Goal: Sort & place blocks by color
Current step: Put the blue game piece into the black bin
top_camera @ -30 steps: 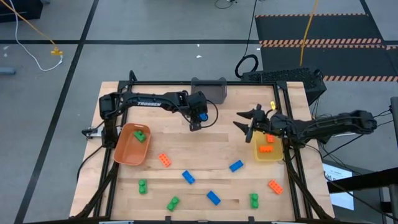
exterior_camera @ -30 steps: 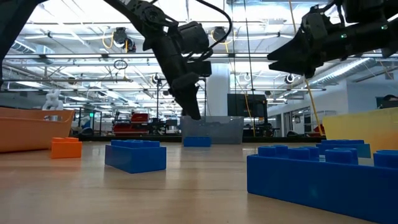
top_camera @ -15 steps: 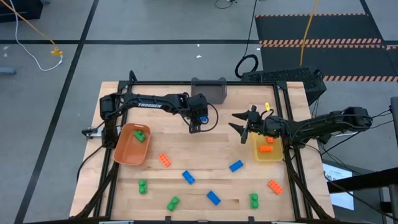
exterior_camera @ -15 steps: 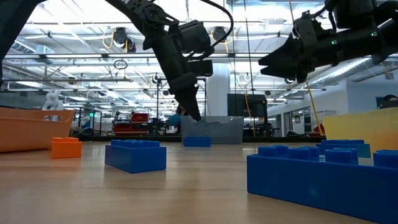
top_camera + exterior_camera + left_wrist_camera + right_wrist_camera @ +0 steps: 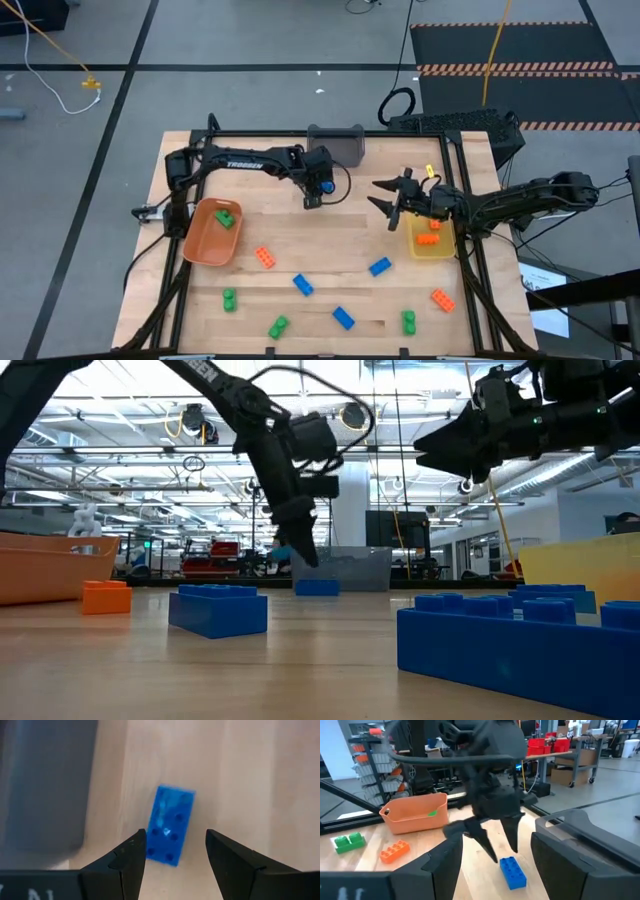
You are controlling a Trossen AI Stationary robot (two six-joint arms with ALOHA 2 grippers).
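A blue brick (image 5: pixel 170 827) lies flat on the wooden table just in front of the grey bin (image 5: pixel 336 146). My left gripper (image 5: pixel 175 837) hangs open right above it, pointing steeply down, one finger to each long side of the brick and touching nothing. The right wrist view shows the same brick (image 5: pixel 512 871) under those fingers. My right gripper (image 5: pixel 383 204) stands open and level above the table by the yellow bin (image 5: pixel 446 250), holding nothing. Loose orange, blue and green blocks lie across the near half of the table.
The orange bin (image 5: pixel 200 245) at the left holds a green brick (image 5: pixel 226 216); the yellow bin holds an orange brick (image 5: pixel 428 239). Loose blocks include an orange one (image 5: pixel 265 257), blue ones (image 5: pixel 302 285) (image 5: pixel 379 267) and green ones (image 5: pixel 229 299) (image 5: pixel 408 321).
My left gripper has sunk a little toward the blue brick by the grey bin, still open. My right gripper has edged toward the table's left, still open. No block has moved.
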